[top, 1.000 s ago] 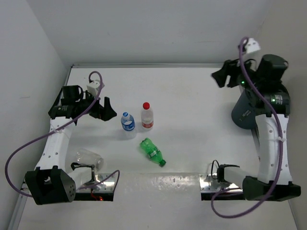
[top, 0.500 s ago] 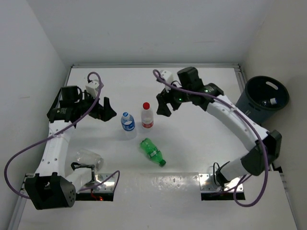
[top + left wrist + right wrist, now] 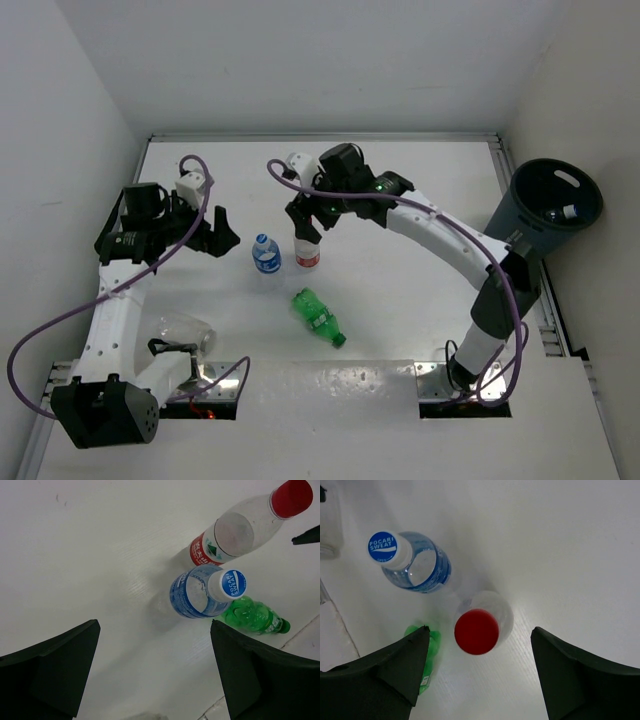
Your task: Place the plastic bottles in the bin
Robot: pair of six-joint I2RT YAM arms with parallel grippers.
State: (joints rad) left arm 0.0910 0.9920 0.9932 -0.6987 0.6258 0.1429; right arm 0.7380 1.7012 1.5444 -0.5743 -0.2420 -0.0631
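Observation:
A clear bottle with red cap and label (image 3: 307,255) stands mid-table. A blue-labelled, blue-capped bottle (image 3: 265,254) stands just left of it. A green bottle (image 3: 318,317) lies on its side nearer the arms. My right gripper (image 3: 306,224) is open right above the red-capped bottle; in the right wrist view its gripper (image 3: 480,630) has a jaw on each side of the red cap (image 3: 476,631). My left gripper (image 3: 215,232) is open and empty, left of the blue bottle (image 3: 210,592). The dark bin (image 3: 520,225) stands at the far right with a bottle (image 3: 566,212) inside.
A clear plastic container (image 3: 185,330) lies on its side near the left arm's base. Walls close in the table at the back and both sides. The right arm stretches across the table from the bin side to the bottles.
The right arm has swung left from over the bin to above the red-capped bottle. The left arm has barely moved.

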